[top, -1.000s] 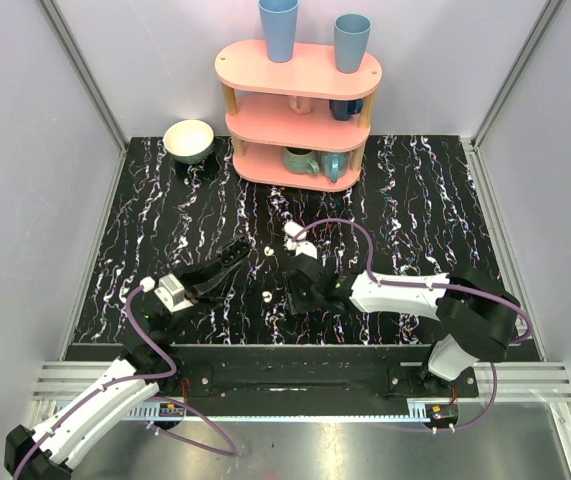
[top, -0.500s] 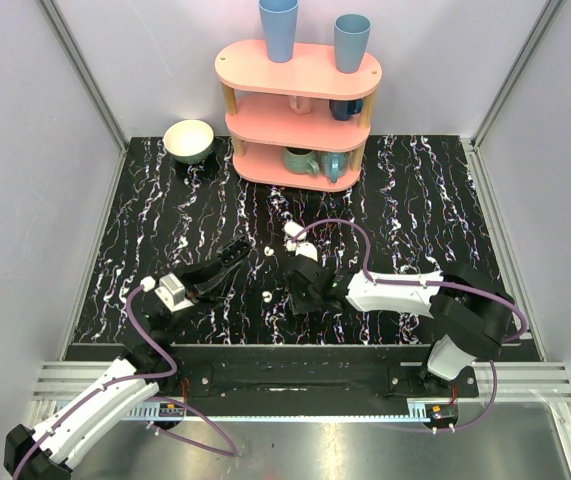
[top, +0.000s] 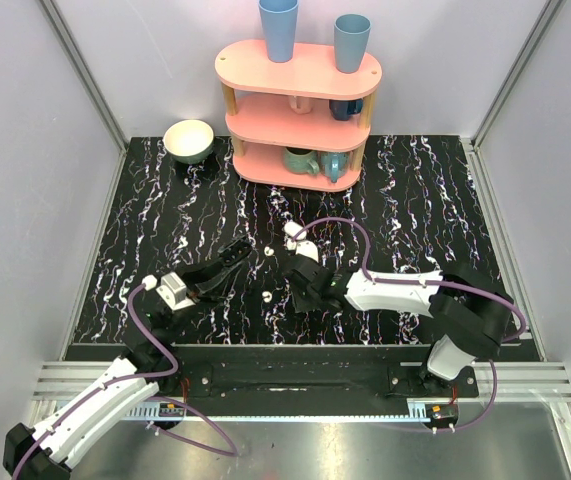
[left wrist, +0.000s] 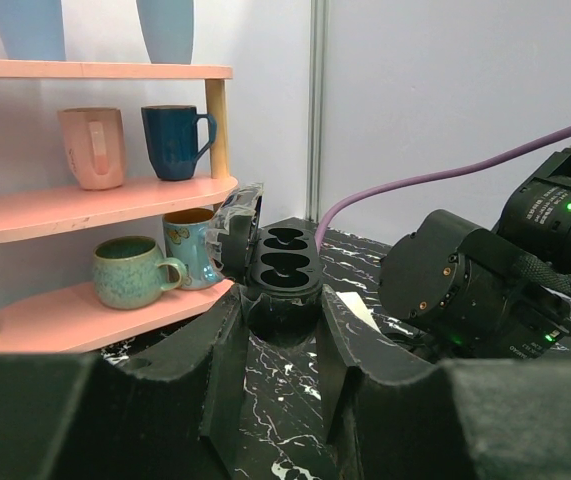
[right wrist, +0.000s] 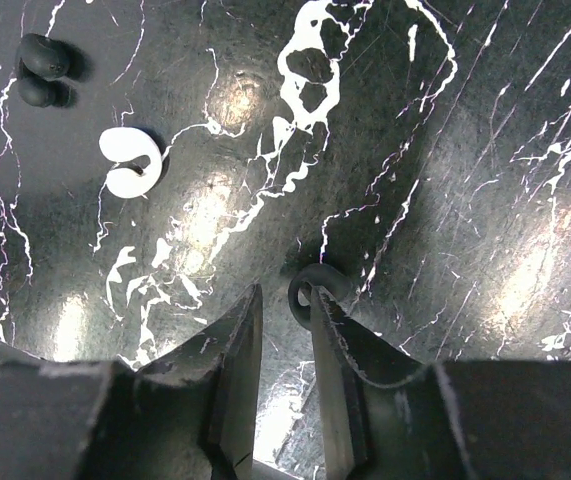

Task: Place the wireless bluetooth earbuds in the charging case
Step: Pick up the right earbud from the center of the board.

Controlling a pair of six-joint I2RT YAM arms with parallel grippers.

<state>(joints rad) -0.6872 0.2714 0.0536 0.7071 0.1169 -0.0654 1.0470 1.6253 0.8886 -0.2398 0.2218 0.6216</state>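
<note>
My left gripper (top: 231, 258) is shut on the charging case (left wrist: 283, 262), which is black here, with its lid open and two empty hollows facing up. My left gripper (left wrist: 281, 312) holds it well above the table. My right gripper (top: 299, 296) points down at the table, jaws narrowly apart with nothing between them (right wrist: 285, 300). A dark ring-shaped piece (right wrist: 315, 288) lies at its right fingertip. A white C-shaped earbud (right wrist: 128, 162) lies to the left, also seen in the top view (top: 266, 296). A second white bud (top: 267, 252) lies by the case.
A small black two-lobed piece (right wrist: 43, 68) lies beyond the white earbud. A pink three-tier shelf (top: 300, 70) with cups and mugs stands at the back. A white bowl (top: 188, 140) sits left of it. The right arm's purple cable (left wrist: 435, 180) crosses behind the case.
My right gripper has shifted slightly toward the left and a little lower over the table. My left gripper and the case have stayed put.
</note>
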